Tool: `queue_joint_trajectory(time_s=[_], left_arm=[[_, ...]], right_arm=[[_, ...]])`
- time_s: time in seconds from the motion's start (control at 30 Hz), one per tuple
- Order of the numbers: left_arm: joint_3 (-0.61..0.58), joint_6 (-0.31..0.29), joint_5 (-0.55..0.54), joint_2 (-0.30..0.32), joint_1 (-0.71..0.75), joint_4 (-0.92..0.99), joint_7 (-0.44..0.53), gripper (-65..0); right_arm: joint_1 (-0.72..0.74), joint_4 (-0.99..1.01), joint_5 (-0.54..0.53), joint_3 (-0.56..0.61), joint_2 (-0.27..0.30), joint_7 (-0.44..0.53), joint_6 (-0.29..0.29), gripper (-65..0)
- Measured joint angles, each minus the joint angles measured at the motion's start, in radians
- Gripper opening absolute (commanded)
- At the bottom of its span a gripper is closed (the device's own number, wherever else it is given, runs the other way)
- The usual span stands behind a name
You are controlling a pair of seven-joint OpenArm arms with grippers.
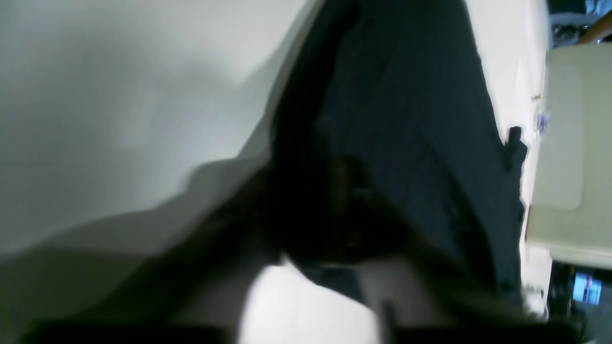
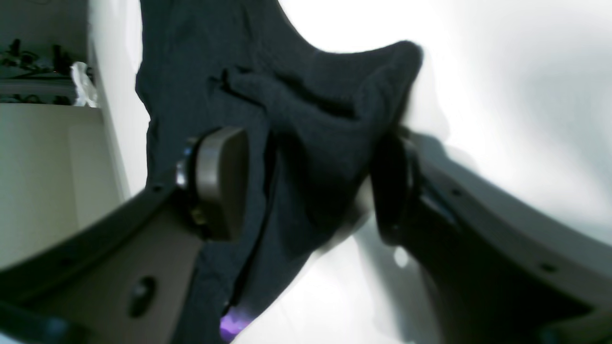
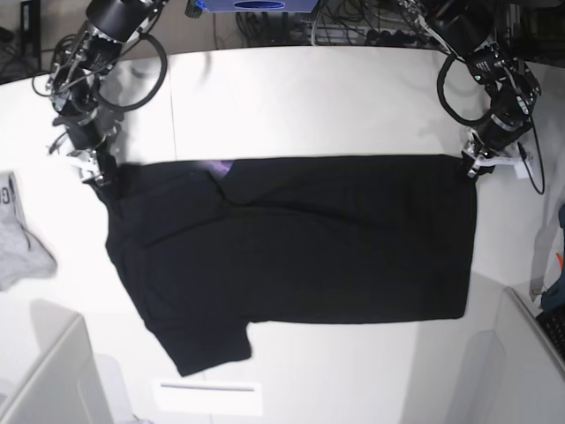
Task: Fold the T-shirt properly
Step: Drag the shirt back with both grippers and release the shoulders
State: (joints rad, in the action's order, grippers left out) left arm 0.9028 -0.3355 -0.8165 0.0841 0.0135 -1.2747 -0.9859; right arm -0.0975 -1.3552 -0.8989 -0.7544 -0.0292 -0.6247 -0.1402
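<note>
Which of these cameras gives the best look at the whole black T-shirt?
The base view: the T-shirt lies spread flat on the white table, its outline complete. The right wrist view shows only a bunched corner between open gripper fingers; the left wrist view gives a blurred dark fold.

One black T-shirt (image 3: 300, 238), one grey cloth (image 3: 19, 238) (at the edge), two grippers.

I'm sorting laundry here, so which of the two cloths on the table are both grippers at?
The large black T-shirt spread across the middle: the left gripper and right gripper sit at its far corners. The small grey cloth lies apart at the table's edge, untouched.
</note>
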Motion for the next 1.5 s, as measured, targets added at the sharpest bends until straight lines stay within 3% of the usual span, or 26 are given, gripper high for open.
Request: queue_joint_trajectory(time_s=[0.17, 0.2, 0.33, 0.5, 0.63, 0.77, 0.87, 1.0, 1.5], left_arm=[[-0.023, 0.004, 0.000, -0.003, -0.008, 0.000, -0.005, -65.0], [-0.023, 0.003, 0.000, -0.003, -0.008, 0.000, -0.006, -65.0], [-0.027, 0.006, 0.002, 0.018, 0.002, -0.011, -0.025, -65.0], [-0.023, 0.016, 0.025, 0.066, 0.113, -0.127, -0.045, -65.0], [-0.019, 0.015, 0.026, 0.070, 0.175, -0.206, -0.136, -65.0], [-0.020, 0.011, 0.011, 0.071, 0.281, -0.309, -0.142, -65.0], [-0.018, 0.013, 0.027, 0.070, 0.347, -0.343, -0.153, -65.0], [-0.019, -0.059, 0.019, 0.071, 0.388, -0.360, -0.146, -65.0], [0.002, -0.062, 0.017, 0.092, 0.454, -0.360, -0.149, -65.0]], right_arm=[[-0.003, 0.029, 0.032, 0.002, 0.021, -0.004, 0.004, -64.2], [-0.002, 0.029, 0.041, 0.004, 0.021, -0.008, 0.004, -65.0], [-0.017, 0.005, 0.028, 0.003, 0.018, -0.017, 0.012, -65.0], [-0.090, -0.130, 0.049, -0.005, 0.011, -0.142, 0.033, -65.0], [-0.138, -0.228, 0.039, -0.005, 0.008, -0.192, 0.029, -65.0], [-0.217, -0.278, 0.043, -0.005, 0.007, -0.249, 0.028, -65.0], [-0.285, -0.334, 0.042, -0.005, 0.002, -0.250, 0.028, -65.0], [-0.361, -0.390, 0.039, -0.008, -0.051, -0.252, 0.028, -65.0], [-0.459, -0.487, 0.036, -0.034, -0.069, -0.240, 0.028, -65.0]])
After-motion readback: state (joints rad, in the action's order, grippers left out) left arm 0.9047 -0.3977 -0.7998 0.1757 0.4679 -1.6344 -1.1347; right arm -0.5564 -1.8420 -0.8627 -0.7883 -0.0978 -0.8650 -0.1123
